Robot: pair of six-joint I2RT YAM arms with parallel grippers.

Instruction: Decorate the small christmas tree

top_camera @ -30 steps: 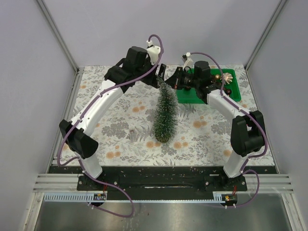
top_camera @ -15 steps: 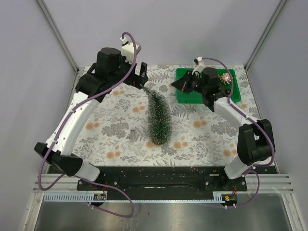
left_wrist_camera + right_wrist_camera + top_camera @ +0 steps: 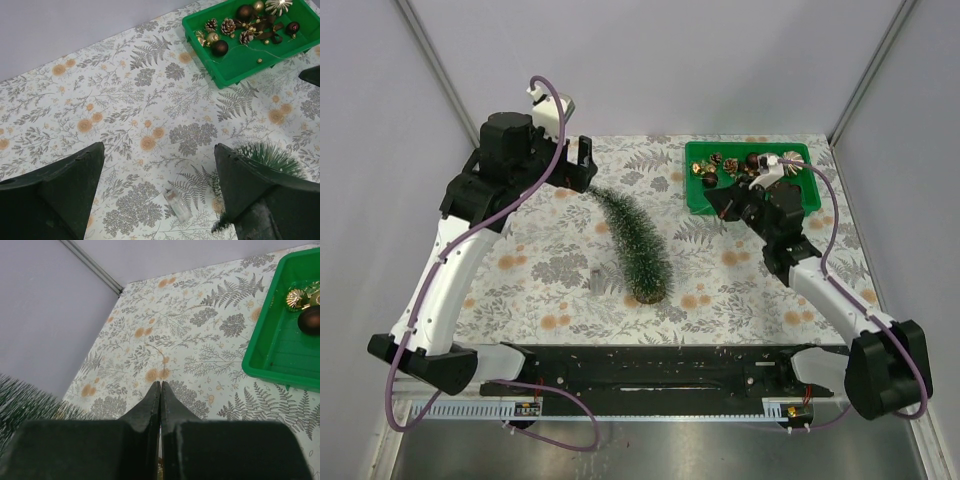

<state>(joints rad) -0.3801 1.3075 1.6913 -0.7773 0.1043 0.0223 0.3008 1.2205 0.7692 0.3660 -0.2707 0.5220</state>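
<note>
The small christmas tree [image 3: 635, 245] stands mid-table on its wooden disc, leaning with its tip toward the back left. Its frosty bristles show at the right edge of the left wrist view [image 3: 272, 157] and at the lower left of the right wrist view [image 3: 22, 402]. My left gripper [image 3: 582, 168] hangs open just left of the tree's tip, nothing between its fingers [image 3: 159, 147]. To the right of the tree, at the green tray's front-left corner, my right gripper [image 3: 718, 203] is shut and empty, its tips [image 3: 160, 383] over the cloth.
The green tray [image 3: 695, 197] at the back right holds several ornaments [image 3: 740, 162]: pine cones, dark balls and gold pieces [image 3: 235, 27]. A small clear plastic piece [image 3: 592, 280] lies on the floral cloth left of the tree's base [image 3: 178, 204]. Grey walls close in the table.
My left gripper opened and drew back to the left, off the tree's top. The tree now leans toward the back left. My right arm pulled back to the right, staying shut.
</note>
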